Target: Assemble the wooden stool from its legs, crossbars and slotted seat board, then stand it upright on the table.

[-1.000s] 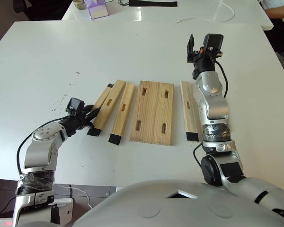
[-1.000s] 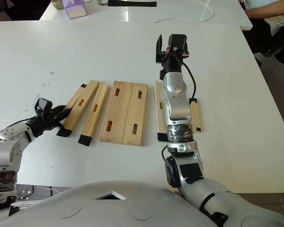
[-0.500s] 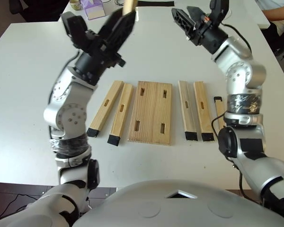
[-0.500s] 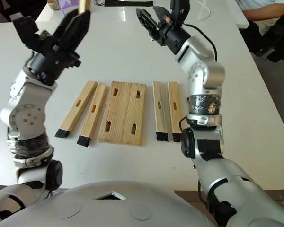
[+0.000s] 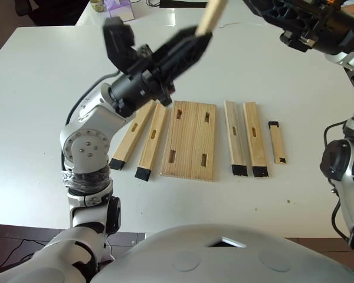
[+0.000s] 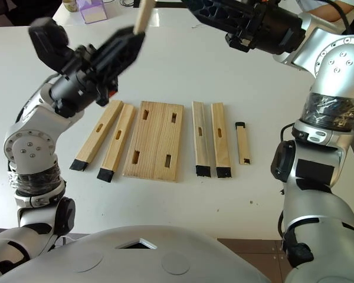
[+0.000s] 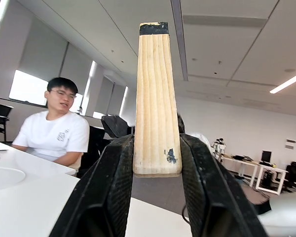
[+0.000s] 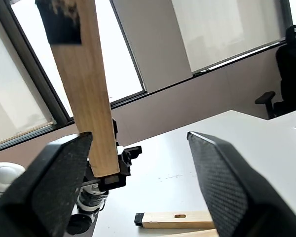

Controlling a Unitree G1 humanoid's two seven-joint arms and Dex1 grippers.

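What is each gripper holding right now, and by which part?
The left gripper clamps a wooden crossbar by its plain end, the black-tipped end sticking out past the fingers. The right gripper is open and holds nothing.

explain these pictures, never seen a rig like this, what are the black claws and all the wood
This is a humanoid robot; each arm ends in a two-fingered pincer. The two wide pictures come from cameras in its head, looking down at a white table; the other two from cameras on its wrists. On the table lie a slotted seat board, two legs left of it, two right of it, and a short crossbar. The left pincer grips a wooden piece, raised in the air. The right pincer is open, held up nearby.
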